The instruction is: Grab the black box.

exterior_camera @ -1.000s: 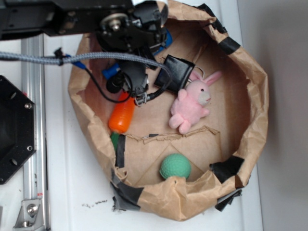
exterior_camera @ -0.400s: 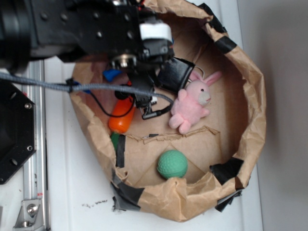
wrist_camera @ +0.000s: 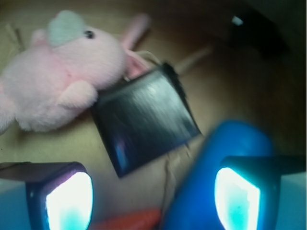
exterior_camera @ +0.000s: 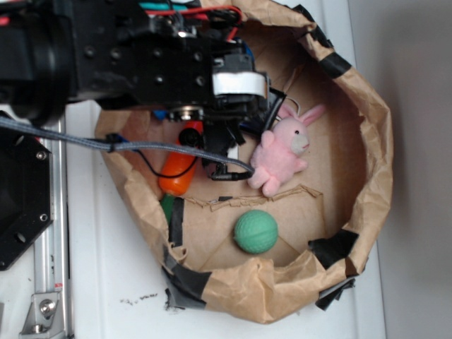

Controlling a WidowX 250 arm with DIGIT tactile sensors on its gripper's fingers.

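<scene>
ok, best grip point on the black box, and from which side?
Likely one thin wall of the black box, on the edge away from the pink bunny, coming straight down. The box lies tilted, its top corner touching the bunny and a blue object crowding its right. The gripper hovers open, short of it.

A robotics lab setup: a white desk carries a bolted aluminium rail, a black hexagonal plate and a taped paper bin of toys, with a cabled robot arm overhead.
</scene>
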